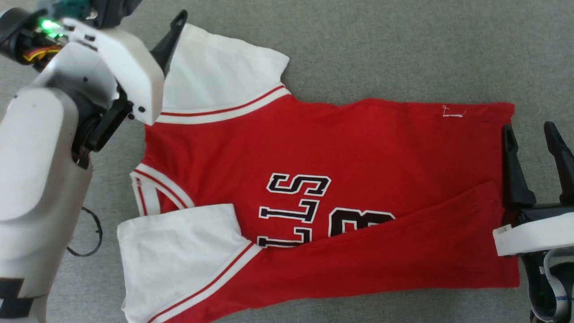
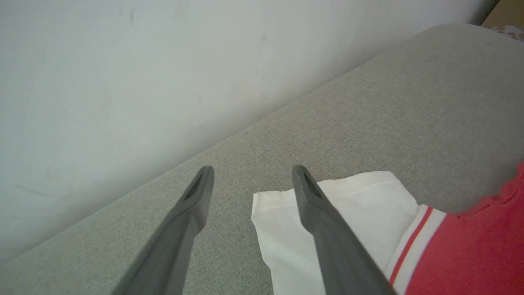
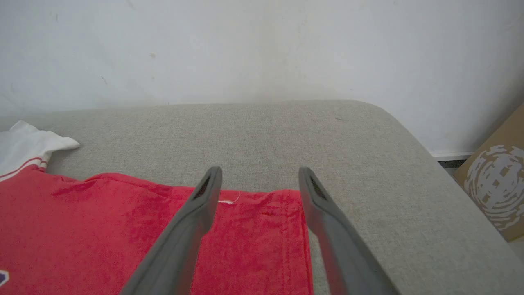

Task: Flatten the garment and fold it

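A: While the shirt (image 1: 341,148) is laid on the cushion (image 1: 403,45), collar left, hem right, near edge folded over lengthwise, what risk is logged?

B: Left gripper (image 2: 252,170) is noted spread wide and empty, one finger over the far sleeve (image 1: 215,67). Right gripper (image 1: 528,128) is noted spread wide and empty too, straddling the hem (image 1: 509,179). Contact with cloth is not made. If only the top layer is pinched at the hem, the near fold could be dragged skew or undone. If the sleeve is pulled alone, the shoulder could be bunched.

A: Writing?

B: Lettering (image 1: 296,202) is read sideways: S, L, L, black with white outline. One more glyph is half covered by the fold, and B or 8 cannot be told. A white thread (image 1: 453,114) is seen near the hem. A pale round print is seen on the box (image 3: 497,180), but no words can be read.
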